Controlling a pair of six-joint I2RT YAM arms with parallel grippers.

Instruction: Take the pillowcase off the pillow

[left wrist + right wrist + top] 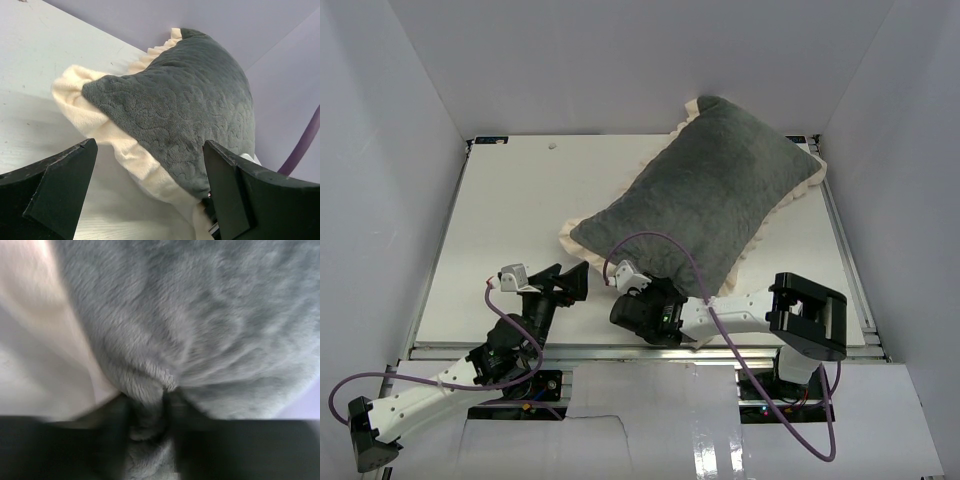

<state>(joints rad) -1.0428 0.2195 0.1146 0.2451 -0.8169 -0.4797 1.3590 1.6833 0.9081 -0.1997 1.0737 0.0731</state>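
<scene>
The pillowcase [705,190], dark grey plush with a cream frill, lies stuffed and diagonal across the table's middle and right. The white pillow inside it is hidden. My right gripper [642,285] is at the case's near edge, shut on a fold of the grey plush [147,405]. My left gripper [575,282] is open just left of the case's near-left corner, well above the table. In the left wrist view the frilled corner [80,95] lies ahead between the open fingers [65,175].
The white table [510,210] is boxed in by white walls on the left, back and right. The case's far corner leans against the back right wall. A purple cable [660,240] loops over the case's near edge.
</scene>
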